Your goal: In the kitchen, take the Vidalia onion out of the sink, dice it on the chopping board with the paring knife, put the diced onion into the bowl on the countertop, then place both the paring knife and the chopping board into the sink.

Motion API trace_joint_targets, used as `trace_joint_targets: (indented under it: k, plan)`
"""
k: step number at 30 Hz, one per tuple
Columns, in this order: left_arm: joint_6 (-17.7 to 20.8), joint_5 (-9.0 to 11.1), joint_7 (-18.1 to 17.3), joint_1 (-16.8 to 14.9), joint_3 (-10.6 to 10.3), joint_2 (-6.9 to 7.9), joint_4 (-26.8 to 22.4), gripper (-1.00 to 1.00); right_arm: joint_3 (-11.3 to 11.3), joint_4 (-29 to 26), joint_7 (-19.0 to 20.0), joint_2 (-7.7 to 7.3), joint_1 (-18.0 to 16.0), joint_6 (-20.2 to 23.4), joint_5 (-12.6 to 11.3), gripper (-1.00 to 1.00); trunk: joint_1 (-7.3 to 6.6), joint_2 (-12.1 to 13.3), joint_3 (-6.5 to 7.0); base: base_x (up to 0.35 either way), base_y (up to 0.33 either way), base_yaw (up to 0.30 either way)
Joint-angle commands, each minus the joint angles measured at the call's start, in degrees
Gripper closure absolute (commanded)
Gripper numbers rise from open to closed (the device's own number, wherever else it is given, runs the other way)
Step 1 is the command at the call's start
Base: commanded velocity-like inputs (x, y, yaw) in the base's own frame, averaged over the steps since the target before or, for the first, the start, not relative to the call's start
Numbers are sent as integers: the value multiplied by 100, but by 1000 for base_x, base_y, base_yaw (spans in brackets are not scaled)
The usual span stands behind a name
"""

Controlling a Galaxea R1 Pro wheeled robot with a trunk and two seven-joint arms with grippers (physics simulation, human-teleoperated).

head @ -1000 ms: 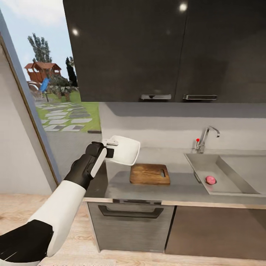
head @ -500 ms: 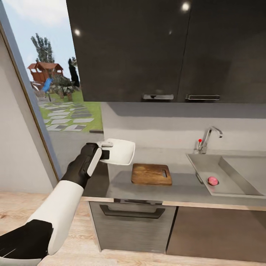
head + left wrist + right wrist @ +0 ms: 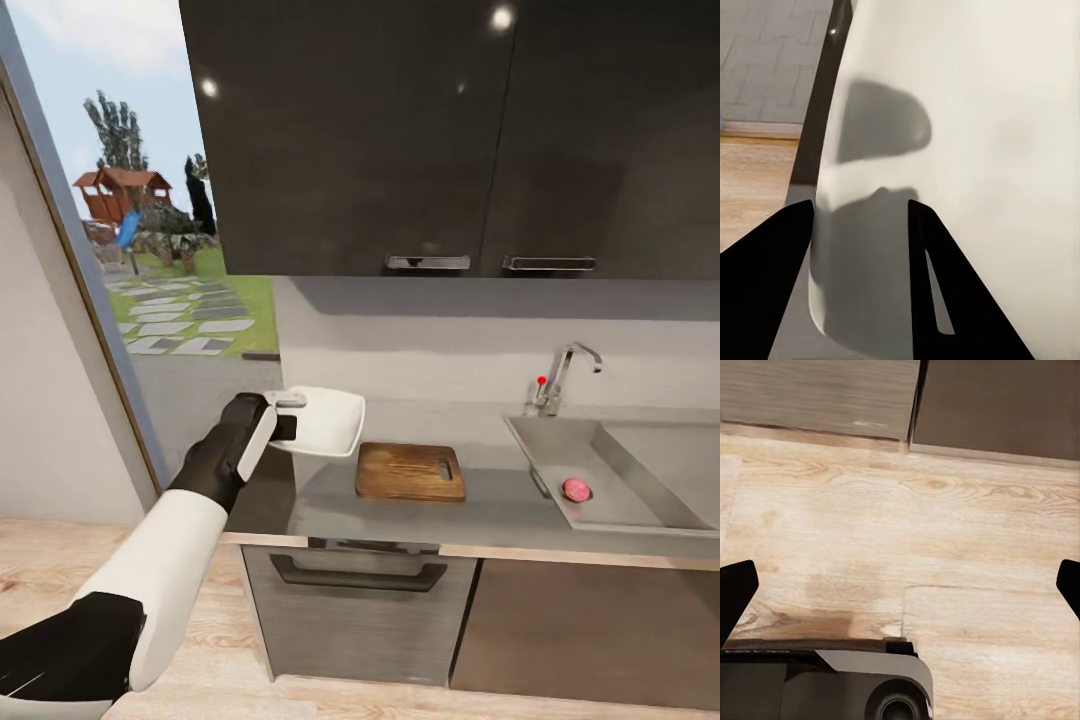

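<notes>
Left gripper (image 3: 285,425) clamped on bowl (image 3: 322,422) rim, bowl held above counter (image 3: 400,515) left end, beside board (image 3: 410,472). Right fingers (image 3: 736,589) wide apart over floor (image 3: 945,532). Onion (image 3: 574,489) in sink (image 3: 640,500). Risk: rim grip slips, bowl tips off edge

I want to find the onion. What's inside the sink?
The onion sits on the sink floor near its left front corner. Nothing else shows in there; the right end is cut off by the picture's edge.
</notes>
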Motion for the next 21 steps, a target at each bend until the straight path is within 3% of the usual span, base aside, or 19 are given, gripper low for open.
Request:
trace_joint_targets:
  k: [1,16,21]
  plan:
    - [13,59,55,3,-11,2,24,100,-26,4,-34,3,-5,-14,60,-100,4,-14,-13,0,0,0]
    - [9,59,46,29,-6,3,133,100,-20,4,-28,3,-5,-23,66,-100,4,-14,-13,0,0,0]
    - [7,59,46,30,-5,3,137,100,2,1,-12,-27,-5,-225,84,-100,4,-14,-13,0,0,0]
